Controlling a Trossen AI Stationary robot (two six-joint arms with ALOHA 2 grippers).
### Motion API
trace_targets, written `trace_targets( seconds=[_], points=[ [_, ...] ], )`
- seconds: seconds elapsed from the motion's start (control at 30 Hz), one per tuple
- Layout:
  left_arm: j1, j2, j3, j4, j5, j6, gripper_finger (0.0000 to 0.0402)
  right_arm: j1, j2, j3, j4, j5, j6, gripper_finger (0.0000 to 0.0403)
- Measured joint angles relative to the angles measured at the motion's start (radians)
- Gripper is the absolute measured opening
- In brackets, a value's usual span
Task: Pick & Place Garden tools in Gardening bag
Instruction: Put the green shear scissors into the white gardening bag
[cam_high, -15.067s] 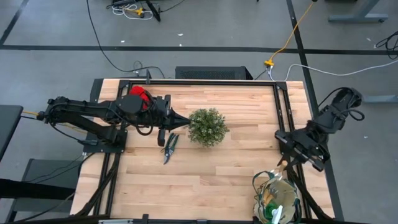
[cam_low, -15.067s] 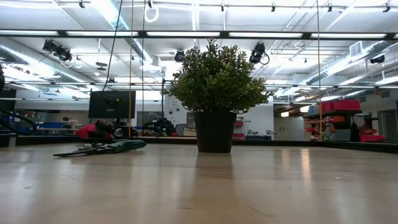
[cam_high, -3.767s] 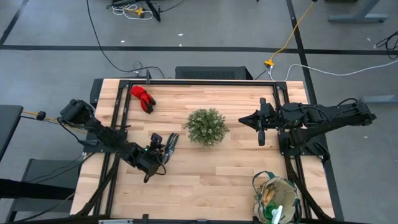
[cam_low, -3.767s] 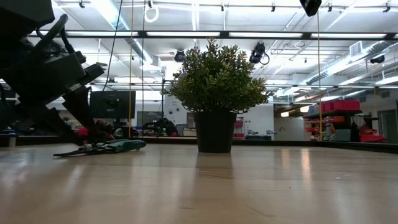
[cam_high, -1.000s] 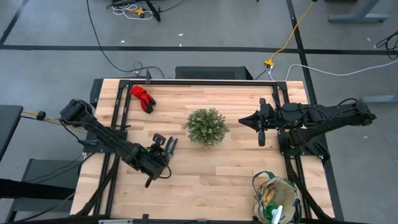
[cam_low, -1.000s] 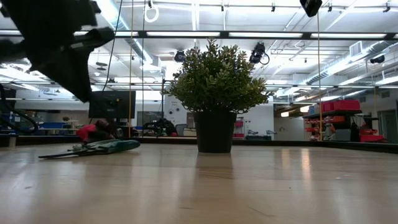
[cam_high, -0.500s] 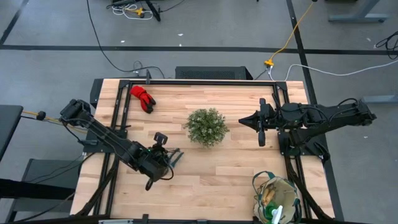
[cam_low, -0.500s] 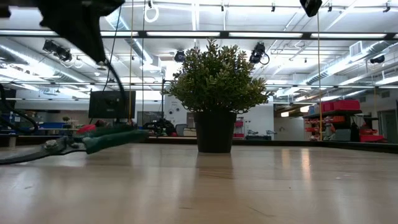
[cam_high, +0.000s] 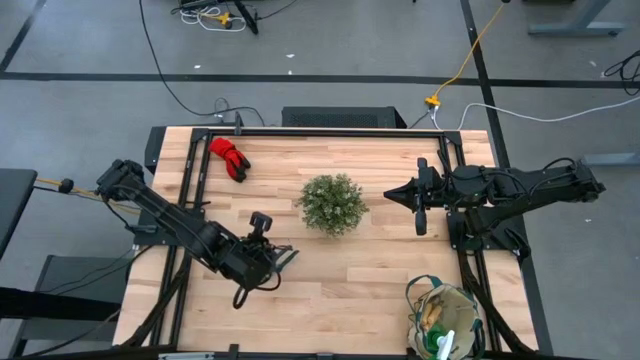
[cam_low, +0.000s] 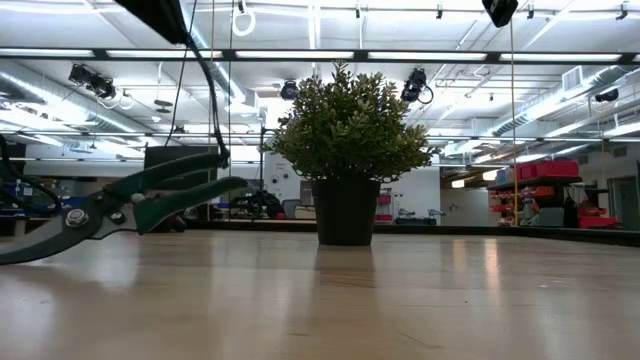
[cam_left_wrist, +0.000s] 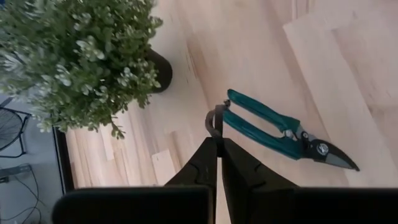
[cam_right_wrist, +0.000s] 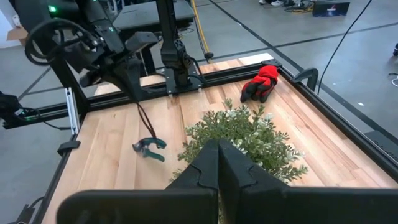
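Pale wood planks make up the tabletop (cam_high: 330, 270), framed by dark rails. A round bushy green plant (cam_high: 333, 203) in a dark pot is set near its middle. The gardening bag (cam_high: 445, 320), beige canvas with dark green trim and handles, is placed at the near right corner, with wooden-handled tools and a white-and-green item seen inside. The red gloves (cam_high: 229, 156) are left lying near the far left corner, well apart from the plant.

The pruning shears (cam_left_wrist: 283, 130) are seen with teal-green handles, a round pivot bolt and short grey blades; a thin dark loop runs from the handle ends up to the left hand (cam_left_wrist: 219, 145), whose fingers are pressed together on that loop. In the low view the shears (cam_low: 110, 205) are tilted, blades down at the wood and handles raised. They are located at the left front of the plant, near it but apart.

The right hand (cam_high: 391, 193) is held closed and empty beside the plant's right.

No readable writing or brand can be made out on any item.
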Motion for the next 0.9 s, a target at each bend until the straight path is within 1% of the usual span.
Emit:
trace_targets(
  seconds=[0.3, 0.5, 0.8, 0.9],
  points=[
    [0.001, 0.0, 0.073, -0.013, 0.002, 0.007, 0.0011, 0.0, 0.0, 0.0, 0.006, 0.0, 0.0, 0.0],
    [0.001, 0.0, 0.121, -0.017, 0.073, 0.007, 0.0011, 0.0, 0.0, 0.0, 0.05, 0.0, -0.017, 0.0],
    [0.004, 0.0, 0.195, -0.036, 0.075, 0.008, 0.0011, 0.0, 0.0, 0.0, 0.069, -0.002, -0.019, 0.0],
    [0.014, 0.0, 0.223, -0.046, 0.073, 0.008, 0.0011, 0.0, 0.0, 0.0, 0.088, -0.046, -0.028, 0.0]
  ],
)
